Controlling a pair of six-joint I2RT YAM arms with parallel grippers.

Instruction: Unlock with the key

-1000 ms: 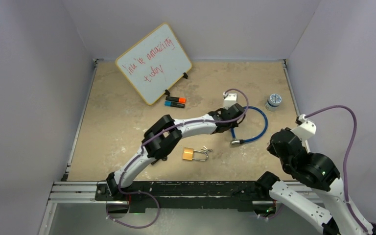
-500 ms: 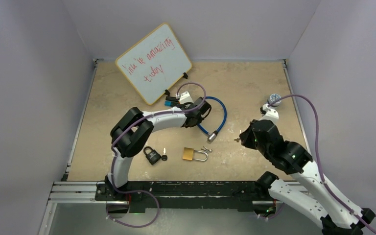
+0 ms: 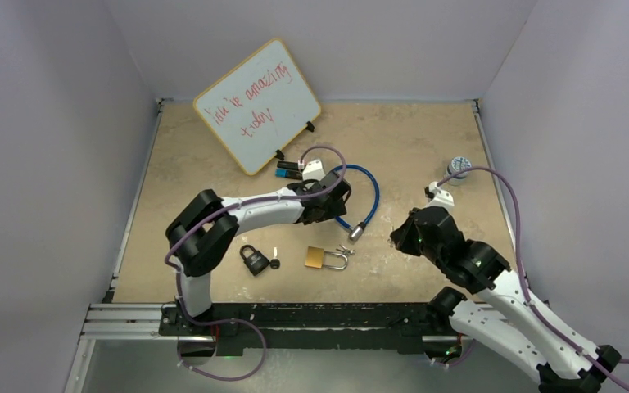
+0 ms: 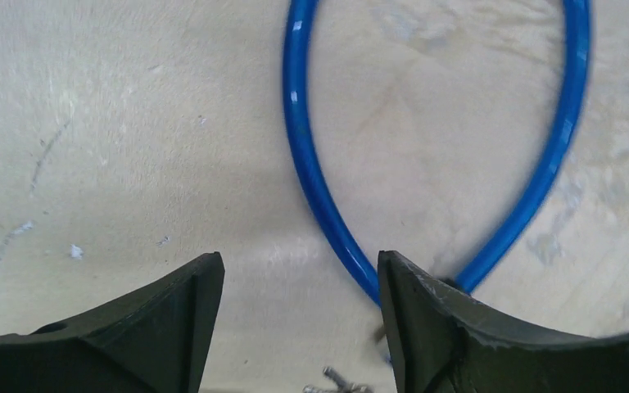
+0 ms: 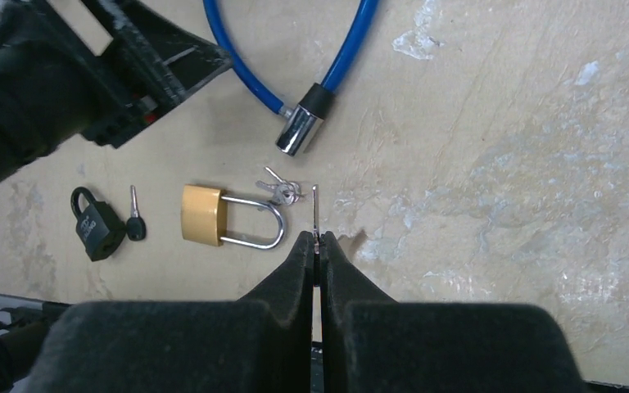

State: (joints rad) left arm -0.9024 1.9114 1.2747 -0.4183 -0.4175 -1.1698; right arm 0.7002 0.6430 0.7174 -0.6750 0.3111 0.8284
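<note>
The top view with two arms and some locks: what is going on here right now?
The right gripper is shut on a small key, its blade pointing forward above the table, close to the brass padlock and the metal end of the blue cable lock. The left gripper is open, low over the loop of that cable, gripping nothing. A black padlock lies apart with a black-headed key beside it. No key appears to be in a lock yet.
</note>
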